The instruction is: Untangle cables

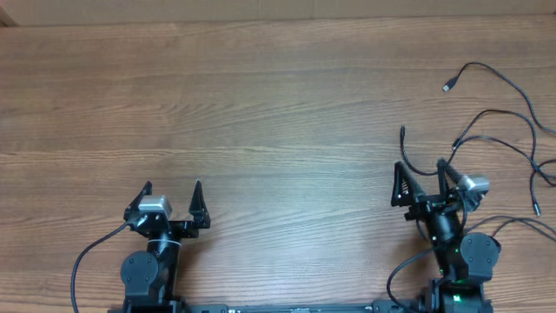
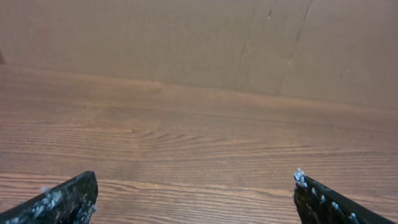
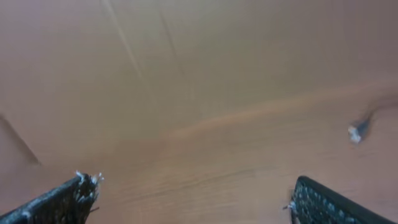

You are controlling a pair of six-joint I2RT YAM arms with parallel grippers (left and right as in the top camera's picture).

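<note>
Overhead view: looks straight down on the wooden surface [image 1: 261,104] from well above. Both arms sit along its bottom edge and the cables [image 1: 504,130] at its right.
Left wrist view: mounted behind the left jaws and facing forward, low over the surface [image 2: 199,155], toward a brown back wall [image 2: 155,37]. The 2 tips frame the bottom corners.
Right wrist view: same mounting behind the right jaws, facing forward but blurred. A silver plug end [image 3: 356,132] shows at the right edge.
Shared, overhead and left wrist: the bare wood ahead of the left jaws.
Shared, overhead and right wrist: the wood ahead of the right jaws and the cable area.
</note>
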